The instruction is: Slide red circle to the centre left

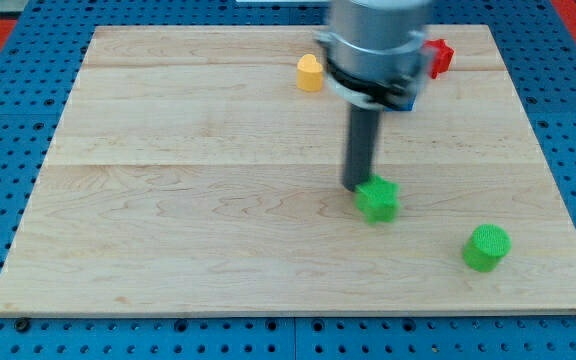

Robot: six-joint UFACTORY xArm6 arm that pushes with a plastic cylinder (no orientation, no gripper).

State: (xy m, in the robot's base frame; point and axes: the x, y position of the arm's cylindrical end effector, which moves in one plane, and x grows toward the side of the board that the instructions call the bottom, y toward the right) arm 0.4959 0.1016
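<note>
Against the green block [377, 198], upper-left side, rests my tip [354, 187].

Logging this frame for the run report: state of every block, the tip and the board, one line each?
my tip: down on the board, touching the upper left of the green star-like block
green star-like block: flat, against my tip
green cylinder: upright, apart, lower right
yellow block: near top edge, apart
red block: top right, partly hidden by the arm, shape unclear
board: flat
</note>
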